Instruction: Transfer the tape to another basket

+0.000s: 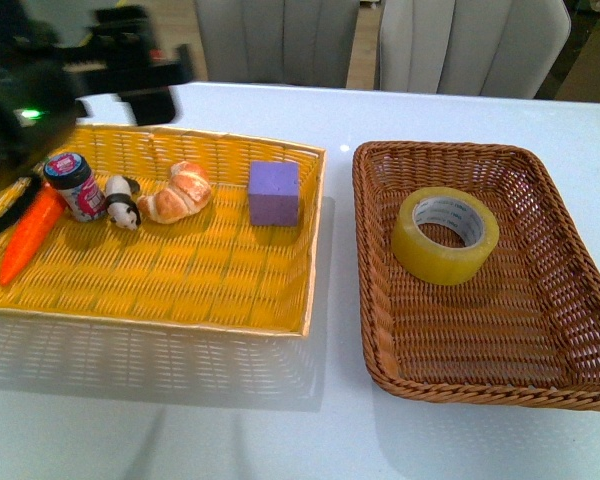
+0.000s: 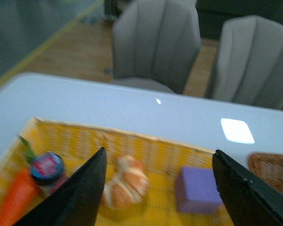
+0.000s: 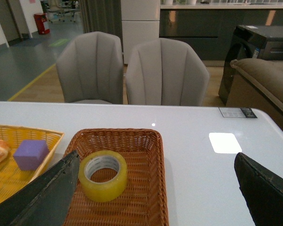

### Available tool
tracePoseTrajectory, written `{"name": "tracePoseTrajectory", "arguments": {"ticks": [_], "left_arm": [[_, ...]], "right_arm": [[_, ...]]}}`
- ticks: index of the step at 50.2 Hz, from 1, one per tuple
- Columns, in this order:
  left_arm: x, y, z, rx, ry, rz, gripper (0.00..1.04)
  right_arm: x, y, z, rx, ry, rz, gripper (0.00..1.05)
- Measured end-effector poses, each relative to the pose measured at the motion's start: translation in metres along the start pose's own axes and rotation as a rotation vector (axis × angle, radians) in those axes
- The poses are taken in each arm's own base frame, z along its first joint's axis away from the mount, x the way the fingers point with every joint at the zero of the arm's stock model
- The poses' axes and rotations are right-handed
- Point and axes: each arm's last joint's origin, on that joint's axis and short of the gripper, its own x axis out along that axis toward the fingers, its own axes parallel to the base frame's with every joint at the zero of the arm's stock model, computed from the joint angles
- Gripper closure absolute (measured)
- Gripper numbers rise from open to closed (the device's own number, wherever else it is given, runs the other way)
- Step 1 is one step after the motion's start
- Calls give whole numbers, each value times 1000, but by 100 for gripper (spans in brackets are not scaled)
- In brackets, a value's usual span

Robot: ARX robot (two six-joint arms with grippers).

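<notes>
Tape (image 1: 446, 236): lying flat in the basket (image 1: 570, 330), core hole facing up; left gripper (image 2: 158, 188) and right gripper (image 3: 155, 188) both wide, empty.

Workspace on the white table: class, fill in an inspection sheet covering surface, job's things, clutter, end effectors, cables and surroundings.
Surface: white table, glossy, bare between the two containers.
Job's things: tape lies flat inside the brown basket, toward its far left part; nothing else in it.
Clutter: yellow tray holds a carrot, small jar, black-and-white figure, croissant and purple cube.
End effectors: left end effector open above the tray's far side; right end effector open, empty, near the basket.
Cables: nothing seen.
Surroundings: two grey chairs behind the table.
</notes>
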Motion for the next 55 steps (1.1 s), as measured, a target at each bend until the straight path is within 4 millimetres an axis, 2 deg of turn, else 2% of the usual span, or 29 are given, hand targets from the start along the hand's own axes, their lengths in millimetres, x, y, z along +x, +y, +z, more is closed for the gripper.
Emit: {"name": "tracePoseTrajectory", "arguments": {"ticks": [8,20,29,50,55], "left_arm": [[-34,28,20,83,-128,21,64],[-75,57,22,125,-93,29,104],[-101,70,31,129,-113,26,103],[-138,86,29,132,-106,28,103],[-148,96,29,131,-108,34,103]], "right_arm": [[0,0,0,0,0,-1,9],[0,0,0,0,0,-1,9],[0,0,0,0,0,0,9],[0,0,0,0,0,0,9],[0,0,0,0,0,0,9]]}}
